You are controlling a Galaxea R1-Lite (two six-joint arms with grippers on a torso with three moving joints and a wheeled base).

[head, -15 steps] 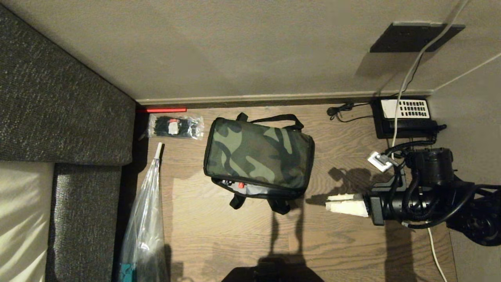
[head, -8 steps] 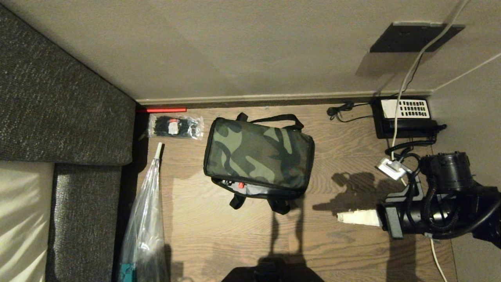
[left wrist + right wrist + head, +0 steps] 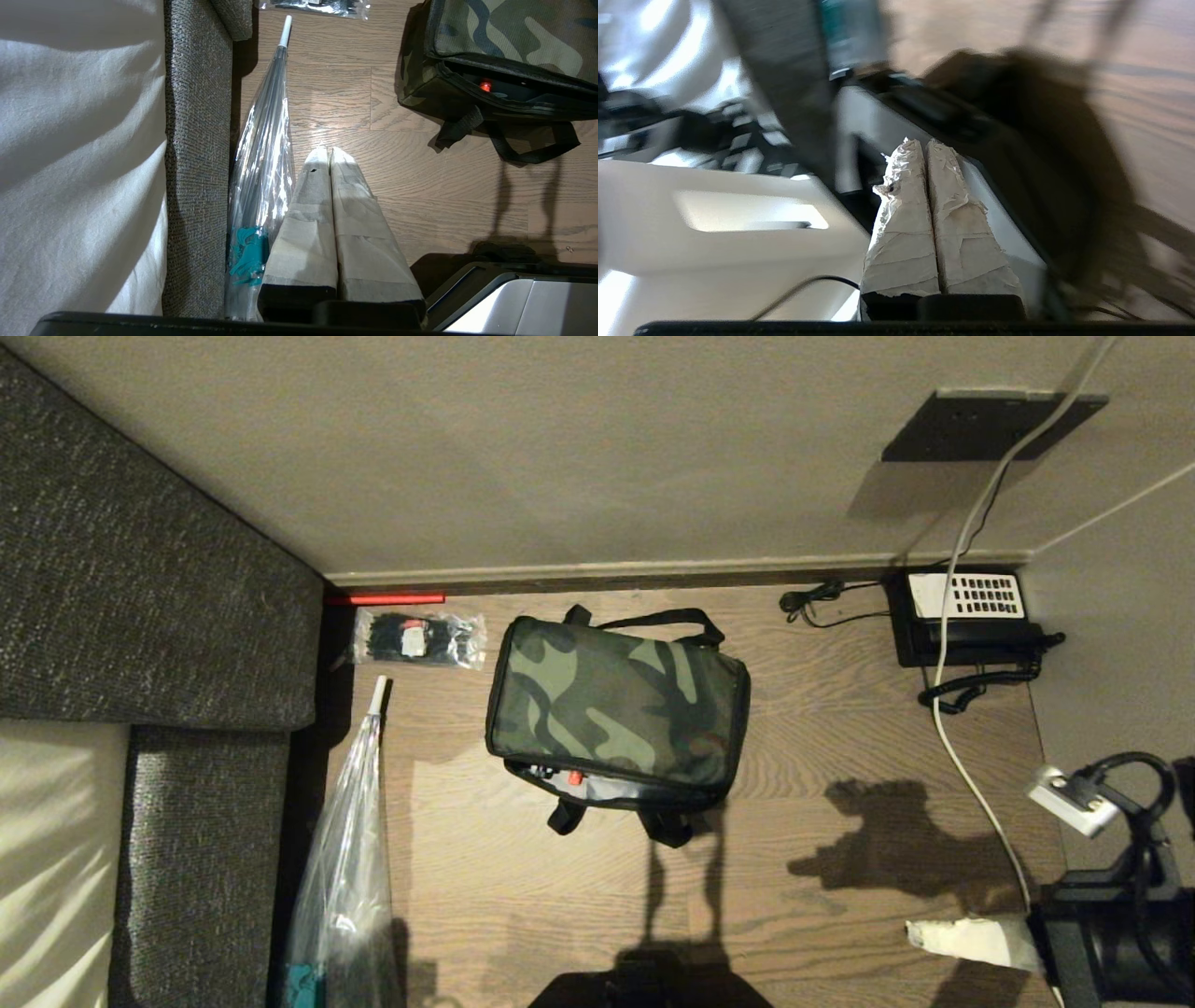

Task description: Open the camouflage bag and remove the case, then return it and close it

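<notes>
On the wooden floor [image 3: 840, 709], taking the camouflage bag [image 3: 616, 709] as the landmark: far to its left stands a dark grey sofa [image 3: 140, 579] with a pale cushion [image 3: 47, 859]. Between sofa and bag, a folded clear umbrella [image 3: 345, 859] lies along the sofa's edge, and a clear packet of black ties [image 3: 418, 638] sits near the bag's upper left corner by the skirting.

The left gripper [image 3: 327, 154] shows only in its wrist view, fingers pressed together with nothing between them, pointing over bare floor beside the umbrella and apart from the bag's near left corner.

The bag itself rests lid-up, camouflage top facing up, its black strap handles [image 3: 667, 826] trailing off the near side. Along that near edge the lid gapes slightly, showing a red spot and a dark interior. Whether the case is inside cannot be told.

Well to the bag's right and nearer the robot, the right gripper [image 3: 920, 933] lies low at the edge of the head view, taped fingers closed against each other and empty, tips pointing back toward the bag but well apart from it. Farther right of the bag, against the wall, sits a black telephone [image 3: 966, 616] with a white cable [image 3: 971, 775] running past it.
</notes>
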